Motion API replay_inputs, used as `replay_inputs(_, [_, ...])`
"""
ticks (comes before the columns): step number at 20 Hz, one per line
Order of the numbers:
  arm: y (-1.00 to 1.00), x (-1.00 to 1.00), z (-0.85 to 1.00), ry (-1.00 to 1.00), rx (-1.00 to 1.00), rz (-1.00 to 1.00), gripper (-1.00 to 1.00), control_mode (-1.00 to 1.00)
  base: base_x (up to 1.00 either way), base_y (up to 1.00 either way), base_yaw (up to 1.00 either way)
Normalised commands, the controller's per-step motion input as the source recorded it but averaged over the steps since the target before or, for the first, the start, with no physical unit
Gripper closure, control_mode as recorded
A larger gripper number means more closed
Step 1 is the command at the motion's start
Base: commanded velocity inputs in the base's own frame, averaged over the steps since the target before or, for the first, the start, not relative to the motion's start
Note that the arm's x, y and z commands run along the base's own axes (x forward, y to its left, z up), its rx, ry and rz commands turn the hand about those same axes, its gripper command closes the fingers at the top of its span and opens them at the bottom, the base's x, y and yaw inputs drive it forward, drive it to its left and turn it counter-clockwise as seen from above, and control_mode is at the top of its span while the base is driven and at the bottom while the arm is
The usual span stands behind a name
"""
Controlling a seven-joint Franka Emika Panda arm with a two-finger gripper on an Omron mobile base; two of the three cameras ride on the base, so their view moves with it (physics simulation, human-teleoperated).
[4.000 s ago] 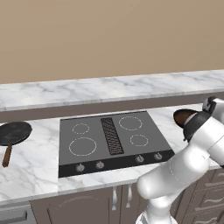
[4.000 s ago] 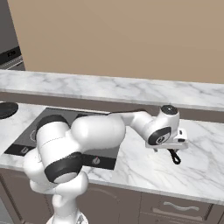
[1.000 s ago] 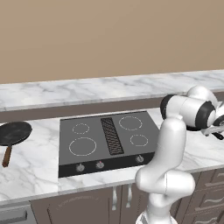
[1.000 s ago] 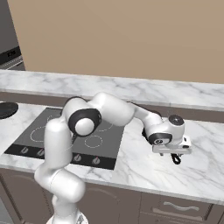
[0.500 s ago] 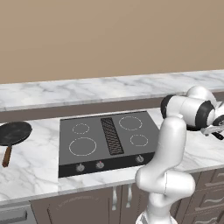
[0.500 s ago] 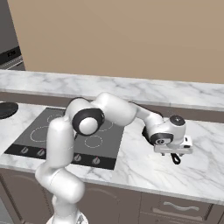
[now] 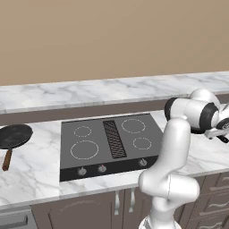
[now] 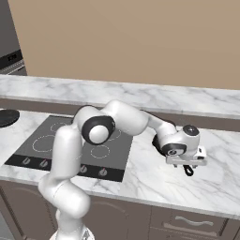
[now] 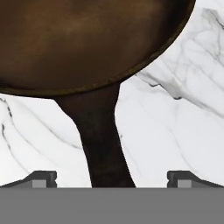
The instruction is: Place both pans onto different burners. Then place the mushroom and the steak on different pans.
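The reddish-brown pan point(image 9: 94, 41) lies on the marble tabletop point(image 9: 175, 127) directly ahead of the pincer point(image 9: 111, 177) in the hand view; its round bowl lies at the far end, and its dark handle point(image 9: 103, 144) runs back from the bowl toward the pincer and passes midway between the two fingertips point(image 9: 41, 178); the tips stand well apart, one on each side of the handle, with bare marble showing between each tip and the handle, so the pincer is spread wide and clamps nothing. In the right base view the pincer point(image 8: 187, 166) hangs low over the tabletop point(image 8: 220, 183) at the end of the outstretched arm, and a small dark loop point(image 8: 188, 170), seemingly the handle's end, pokes out just beneath it; the pan's bowl is partly hidden behind the wrist there. In the left base view the pincer point(image 7: 222, 134) sits at the picture's right edge, too cut off to judge.

The cooktop point(image 7: 112, 138) lies well apart from the pincer, beyond the arm's elbow; its four burners point(image 7: 85, 150) are bare white rings, with a vent strip point(image 7: 114, 139) between the pairs and small knobs point(image 7: 102, 168) along the front edge. The black pan point(image 7: 14, 135) with its brown wooden handle point(image 7: 6, 159) rests on the tabletop on the far side of the cooktop from the pincer, the farthest thing from it.
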Motion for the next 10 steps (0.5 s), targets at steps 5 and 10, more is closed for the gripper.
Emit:
replay_inputs(5, [-0.05, 0.06, -0.07, 0.0, 0.0, 0.0, -1.0, -1.0, 0.0, 0.0, 0.0])
replay_inputs(10, [-0.04, 0.0, 0.0, 0.0, 0.0, 0.0, 1.0, -1.0, 0.0, 0.0, 0.0])
